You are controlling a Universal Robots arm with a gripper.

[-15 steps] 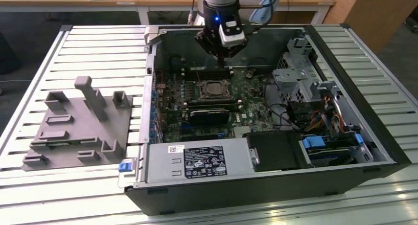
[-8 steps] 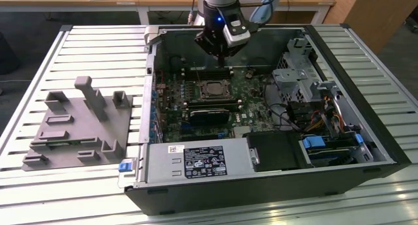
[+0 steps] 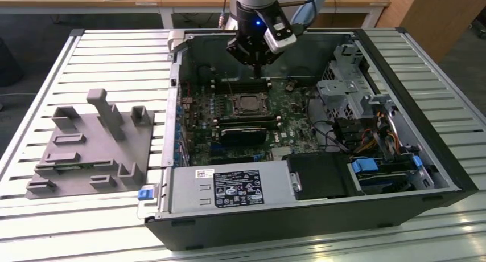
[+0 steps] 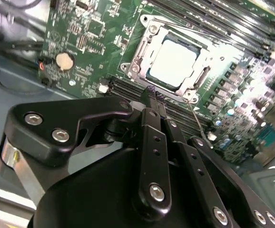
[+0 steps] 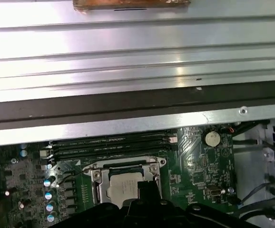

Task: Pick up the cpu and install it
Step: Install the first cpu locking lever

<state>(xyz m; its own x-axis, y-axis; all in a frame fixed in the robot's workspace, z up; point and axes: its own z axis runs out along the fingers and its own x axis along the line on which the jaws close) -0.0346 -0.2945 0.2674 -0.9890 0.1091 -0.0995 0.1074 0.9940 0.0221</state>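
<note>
The cpu (image 4: 172, 61) is a silvery square chip lying flat inside the metal frame of the dark socket (image 4: 142, 57) on the green motherboard. It also shows in the first wrist view (image 5: 121, 188) and in the middle of the open case in the exterior view (image 3: 247, 103). My gripper (image 3: 258, 70) hangs above the board just behind the socket, over the memory slots, apart from the cpu. Its black fingers (image 4: 152, 137) are pressed together with nothing between them, and the gripper (image 4: 152, 94) ends short of the socket's edge.
The open computer case (image 3: 379, 51) lies on a slatted metal table. Inside it are a long black card (image 3: 244, 134), a power supply (image 3: 227, 188), a drive cage (image 3: 343, 86) and cables (image 3: 357, 134). A grey plastic tray (image 3: 91, 145) stands at the exterior view's left.
</note>
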